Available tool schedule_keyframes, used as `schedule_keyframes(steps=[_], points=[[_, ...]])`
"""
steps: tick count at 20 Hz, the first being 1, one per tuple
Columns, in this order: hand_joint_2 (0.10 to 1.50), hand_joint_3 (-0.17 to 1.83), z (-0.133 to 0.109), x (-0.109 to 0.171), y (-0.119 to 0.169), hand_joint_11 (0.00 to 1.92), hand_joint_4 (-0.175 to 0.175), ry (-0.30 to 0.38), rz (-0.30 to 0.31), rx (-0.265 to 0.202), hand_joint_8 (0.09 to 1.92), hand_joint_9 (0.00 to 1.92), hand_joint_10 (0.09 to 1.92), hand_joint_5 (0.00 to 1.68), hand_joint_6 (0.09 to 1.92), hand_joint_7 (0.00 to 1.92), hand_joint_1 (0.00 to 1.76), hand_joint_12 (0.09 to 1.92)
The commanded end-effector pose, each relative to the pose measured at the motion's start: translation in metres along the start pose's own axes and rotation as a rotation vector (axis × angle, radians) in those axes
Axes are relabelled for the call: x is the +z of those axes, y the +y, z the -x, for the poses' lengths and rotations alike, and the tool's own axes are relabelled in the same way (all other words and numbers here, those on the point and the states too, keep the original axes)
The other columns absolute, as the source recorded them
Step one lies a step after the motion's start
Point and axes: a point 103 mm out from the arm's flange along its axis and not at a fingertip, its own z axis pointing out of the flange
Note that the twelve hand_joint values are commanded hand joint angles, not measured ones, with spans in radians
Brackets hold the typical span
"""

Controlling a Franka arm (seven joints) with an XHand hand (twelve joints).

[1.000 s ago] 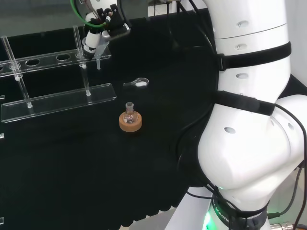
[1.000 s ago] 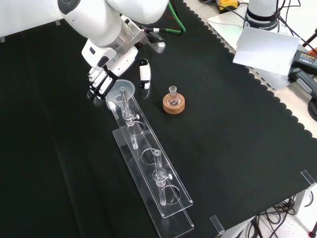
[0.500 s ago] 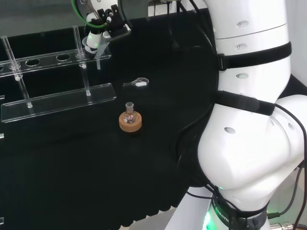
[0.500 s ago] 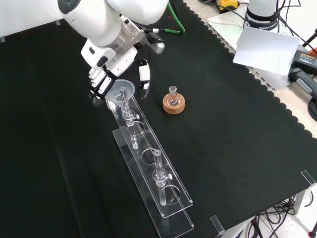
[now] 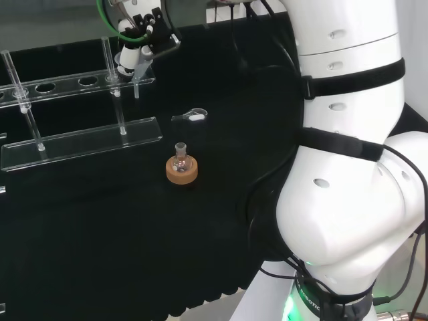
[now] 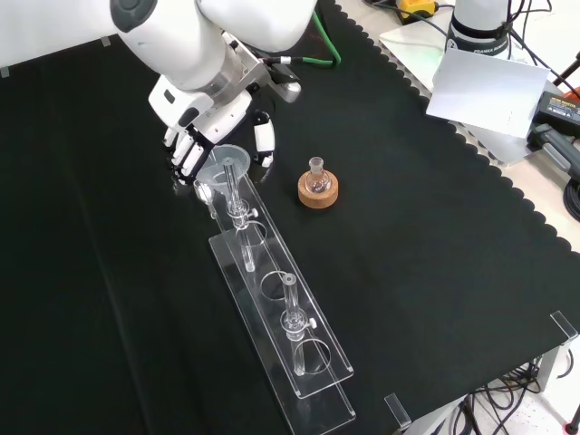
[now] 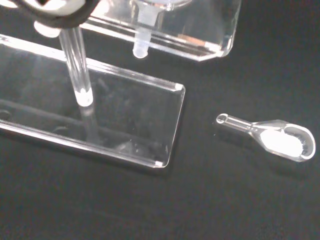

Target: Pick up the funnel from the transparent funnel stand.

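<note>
Hand [image 6: 201, 136] has barely moved over the last sec: in head view it sits in the same place at upper left of frame, and in front view it has shifted slightly right at top centre. Funnel [image 6: 223, 163] still sits in its hole; its spout [image 7: 141, 44] now hangs through the top shelf of the transparent funnel stand [image 6: 272, 308] w/ the tip clear below it. You're prob. in the grasp phase, stem not yet out of its hole.

Fingers are curled round the funnel rim, thumb on the opposite side — grasping it, as far as front view lets you judge. Glass is clear, so contact pts are hard to confirm.

Funnel: at the upper end of the stand in front view, upper left in head view, in the end hole.

Around:
- stand post [image 7: 76, 67] just beside the spout; a sideways move before the stem clears could snag it
- small clear scoop [image 7: 272, 137] w/ white contents on the cloth, near the stand's end
- little flask [image 6: 315, 177] on cork ring [image 6: 317, 192], centre of frame, well apart from the hand
- other holes in the rack look empty
</note>
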Motion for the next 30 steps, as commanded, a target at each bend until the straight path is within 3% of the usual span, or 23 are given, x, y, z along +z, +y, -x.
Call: schedule_keyframes(steps=[1,5,7,11,13,15,23,30], points=[[0.71,0.53,0.0,-0.02,-0.015,0.49,-0.019,-0.078,0.16,0.046,0.7,0.83,0.56,0.52,0.09,0.45,0.82,1.37],[0.75,0.53,0.001,-0.043,-0.031,0.59,0.022,-0.114,0.229,0.06,0.66,0.99,0.46,0.85,0.39,0.61,0.88,1.3],[0.76,0.54,0.001,-0.054,-0.039,0.62,0.044,-0.129,0.225,0.063,0.65,1.02,0.43,0.9,0.53,0.64,0.89,1.28],[0.77,0.55,0.007,-0.071,-0.057,0.63,0.061,-0.141,0.211,0.083,0.66,1.03,0.43,0.96,0.6,0.67,0.9,1.28],[0.94,0.31,0.01,-0.078,-0.068,0.64,0.136,-0.145,0.209,0.098,0.67,1.04,0.43,0.97,0.88,0.68,0.97,1.28],[1.05,0.13,0.013,-0.083,-0.079,0.64,0.166,-0.149,0.2,0.112,0.68,1.03,0.44,0.96,1.0,0.68,1.0,1.28],[1.09,0.05,0.023,-0.081,-0.129,0.64,0.175,-0.163,0.168,0.168,0.69,1.04,0.44,0.96,1.04,0.68,1.0,1.29],[1.1,0.04,0.027,-0.058,-0.165,0.64,0.175,-0.155,0.125,0.2,0.69,1.04,0.45,0.95,1.04,0.68,1.0,1.28]])
